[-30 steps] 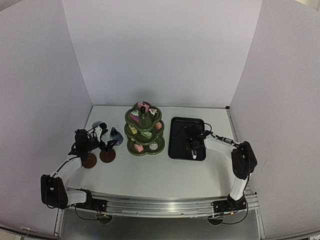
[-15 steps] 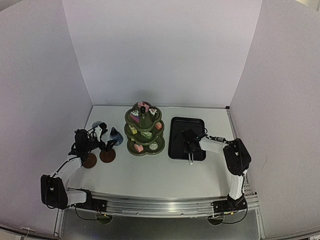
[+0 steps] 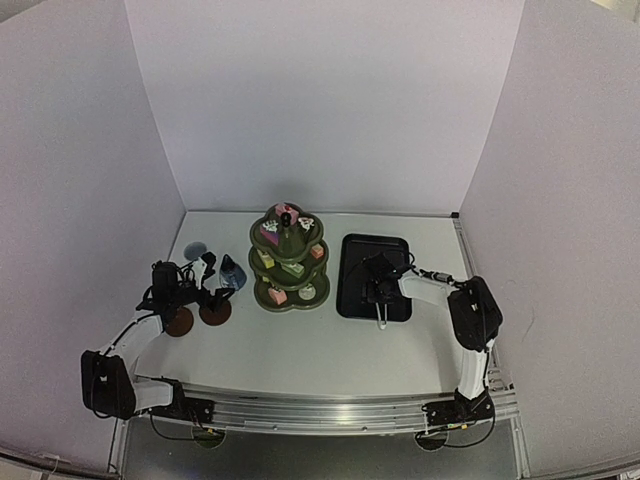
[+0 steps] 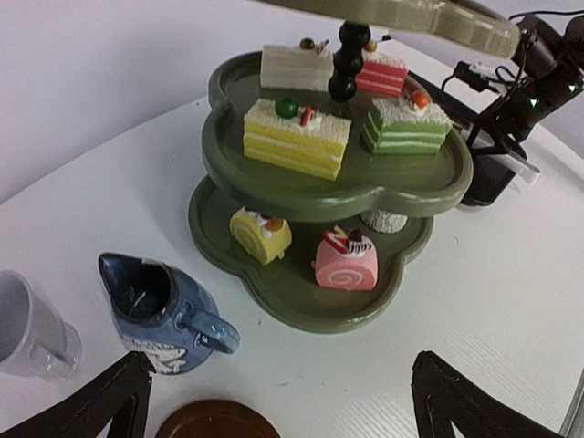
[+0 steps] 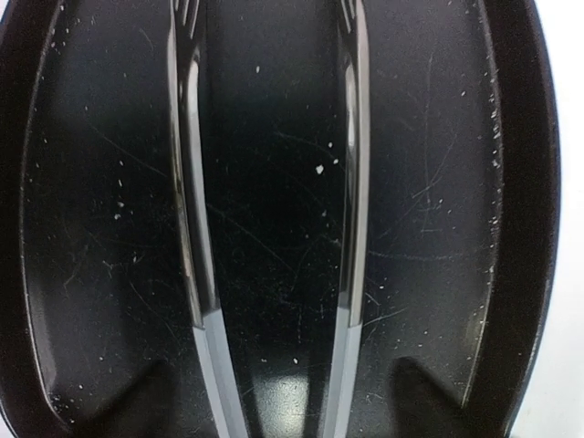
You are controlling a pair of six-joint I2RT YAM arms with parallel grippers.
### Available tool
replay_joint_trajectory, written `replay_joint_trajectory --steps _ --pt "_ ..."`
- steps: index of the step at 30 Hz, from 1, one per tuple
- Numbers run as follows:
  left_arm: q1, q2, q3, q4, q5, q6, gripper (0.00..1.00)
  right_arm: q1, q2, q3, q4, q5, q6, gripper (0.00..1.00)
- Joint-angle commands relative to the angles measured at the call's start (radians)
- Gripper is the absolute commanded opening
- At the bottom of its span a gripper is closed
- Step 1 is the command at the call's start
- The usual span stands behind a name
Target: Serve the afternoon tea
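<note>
While left hand (image 4: 283, 370) gapes empty by blue jug (image 4: 155, 315), right hand (image 5: 274, 388) parted astride tongs (image 5: 187, 228), on black tray (image 5: 91, 228)

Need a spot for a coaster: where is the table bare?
The broad strip of table between the stand, the tray and the near edge is bare. Crowded at left: jug, cup, coasters.

Cup (image 4: 32, 330) cut by left edge; coaster (image 4: 217, 420) by bottom; tongs (image 5: 187, 237) ends cropped.
</note>
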Motion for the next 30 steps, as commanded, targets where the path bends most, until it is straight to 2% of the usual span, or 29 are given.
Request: replay_joint_trajectory --steps 1,5,10,13,18,21,24,30 --pt "0.006 -0.032 0.064 -0.194 -0.052 0.059 1.0 -0.004 -0.072 0.055 -0.05 0.03 -0.032 0.94" --pt "0.007 -0.031 0.119 -0.369 -0.096 0.105 1.0 -0.004 -0.13 0.072 -0.059 0.029 -0.049 0.94" --pt "0.006 0.013 0.254 -0.684 -0.207 0.164 1.0 -0.004 -0.226 0.073 -0.06 -0.01 -0.052 0.95" --pt "0.005 0.109 0.35 -0.904 -0.322 0.222 0.99 -0.004 -0.264 0.074 -0.06 -0.049 -0.05 0.94" --pt "0.005 0.351 0.522 -1.12 -0.523 0.19 0.95 -0.002 -0.321 0.075 -0.059 -0.133 -0.027 0.93" --pt "0.004 0.469 0.603 -1.119 -0.655 0.111 0.96 0.0 -0.349 0.076 -0.06 -0.163 -0.004 0.93" --pt "0.005 0.548 0.651 -1.078 -0.684 0.029 0.98 0.011 -0.375 0.08 -0.06 -0.178 0.025 0.93" --pt "0.005 0.659 0.631 -0.876 -0.733 -0.062 0.83 0.044 -0.398 0.12 -0.076 -0.199 0.039 0.93"
